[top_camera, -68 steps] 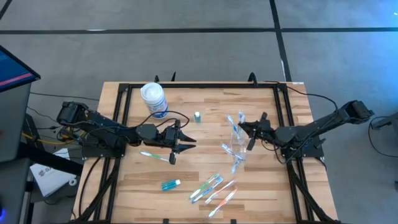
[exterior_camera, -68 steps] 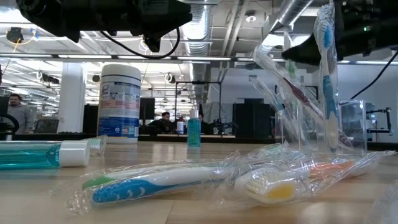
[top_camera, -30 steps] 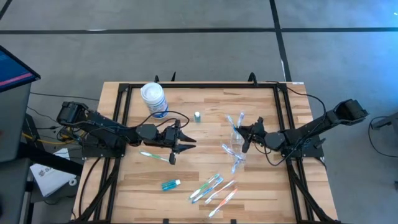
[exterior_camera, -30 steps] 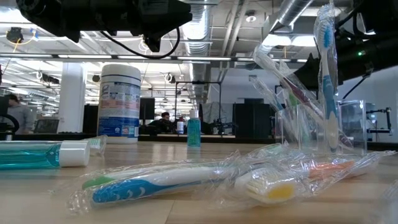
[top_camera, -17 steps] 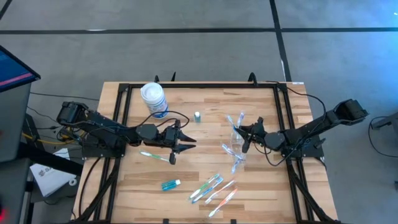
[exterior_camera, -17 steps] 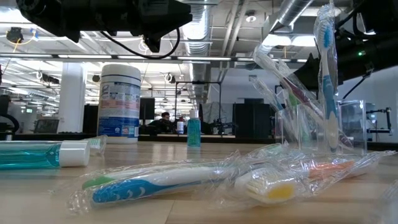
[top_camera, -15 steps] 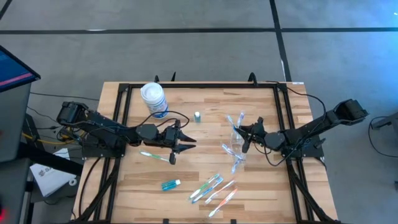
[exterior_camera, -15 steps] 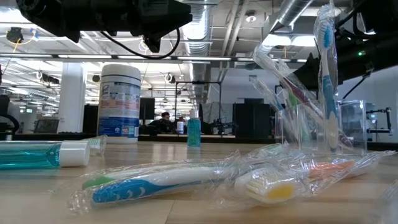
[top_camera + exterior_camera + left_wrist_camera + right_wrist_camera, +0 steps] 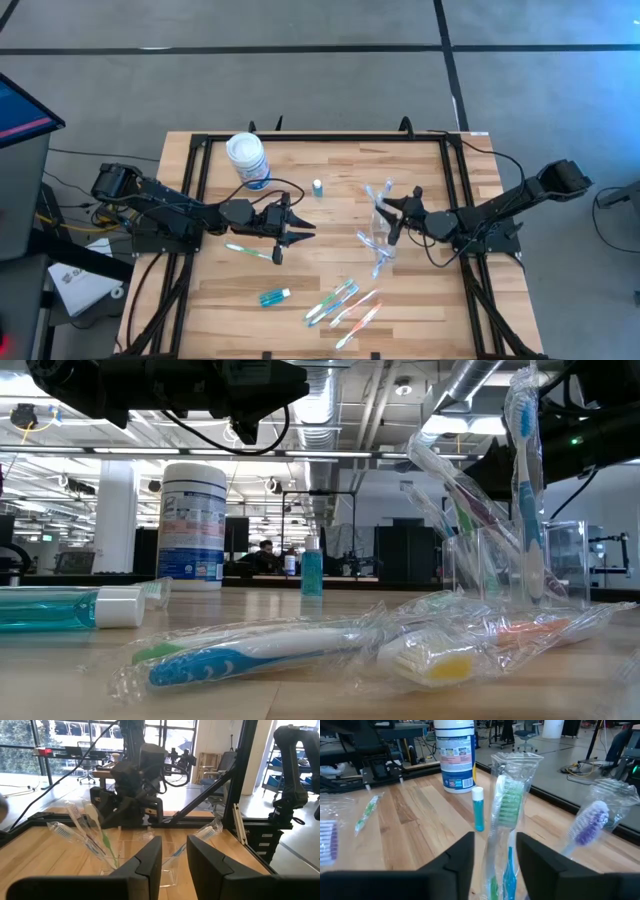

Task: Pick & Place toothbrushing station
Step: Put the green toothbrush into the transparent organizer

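Bright even overhead light, soft shadows, blurred low-view foreground, window glare

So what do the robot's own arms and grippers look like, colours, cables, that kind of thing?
Both arms are dark, nearly black, jointed links. The left arm has loose black cable looping beside it and ends in the left gripper, two flat, blocky black fingers. The right arm is built the same, with a boxy end joint; the right gripper has the same squared black fingers.

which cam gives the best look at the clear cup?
Left wrist view: the cup stands partly behind the fingers with its brushes fanned out. High view shows it tiny beside the right gripper. Low view shows it through wrapped toothbrushes. Right wrist view shows only brushes sticking up between the fingers.
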Controlling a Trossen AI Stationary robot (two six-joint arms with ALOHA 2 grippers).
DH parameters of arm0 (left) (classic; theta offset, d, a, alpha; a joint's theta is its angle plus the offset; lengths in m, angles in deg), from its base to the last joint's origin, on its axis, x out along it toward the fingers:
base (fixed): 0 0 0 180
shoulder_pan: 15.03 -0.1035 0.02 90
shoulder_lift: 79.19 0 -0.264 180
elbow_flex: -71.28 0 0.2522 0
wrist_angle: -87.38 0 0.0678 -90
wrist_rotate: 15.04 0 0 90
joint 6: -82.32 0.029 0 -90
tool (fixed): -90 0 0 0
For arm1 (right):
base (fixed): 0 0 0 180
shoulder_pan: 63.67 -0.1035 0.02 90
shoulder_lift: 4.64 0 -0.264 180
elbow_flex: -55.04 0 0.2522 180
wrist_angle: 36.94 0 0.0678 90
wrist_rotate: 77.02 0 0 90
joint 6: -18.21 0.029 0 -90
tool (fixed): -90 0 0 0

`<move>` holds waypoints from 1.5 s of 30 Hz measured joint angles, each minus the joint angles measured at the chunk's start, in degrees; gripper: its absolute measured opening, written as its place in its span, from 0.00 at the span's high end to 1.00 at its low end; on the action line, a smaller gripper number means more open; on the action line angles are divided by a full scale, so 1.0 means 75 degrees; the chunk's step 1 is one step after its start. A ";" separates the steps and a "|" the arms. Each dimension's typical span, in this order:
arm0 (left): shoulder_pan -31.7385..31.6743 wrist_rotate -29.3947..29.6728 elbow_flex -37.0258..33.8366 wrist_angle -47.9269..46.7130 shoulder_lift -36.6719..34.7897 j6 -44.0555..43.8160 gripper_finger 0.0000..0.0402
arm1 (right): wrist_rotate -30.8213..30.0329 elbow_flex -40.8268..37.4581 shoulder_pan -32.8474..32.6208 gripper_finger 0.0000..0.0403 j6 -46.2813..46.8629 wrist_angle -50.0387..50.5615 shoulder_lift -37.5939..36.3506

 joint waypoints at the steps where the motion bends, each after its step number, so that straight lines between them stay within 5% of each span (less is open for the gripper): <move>1: 0.0001 -0.0001 0.0001 -0.0001 0.0000 0.0000 0.79 | -0.0012 0.0000 -0.0002 0.62 -0.0012 -0.0005 0.0000; 10: 0.0000 -0.0023 -0.0001 -0.0075 0.0000 0.0000 0.79 | -0.0189 0.0009 -0.0034 0.48 -0.0352 0.0029 -0.0329; 30: 0.0098 -0.0087 0.0002 -0.1586 -0.0025 -0.0262 0.79 | -0.0196 0.0009 -0.1086 0.59 -0.1093 0.0975 -0.2483; 45: 0.0858 -0.0007 0.0003 -0.6247 -0.1530 -0.0819 0.79 | -0.0194 0.0009 -0.1580 0.62 -0.1186 0.0901 -0.2649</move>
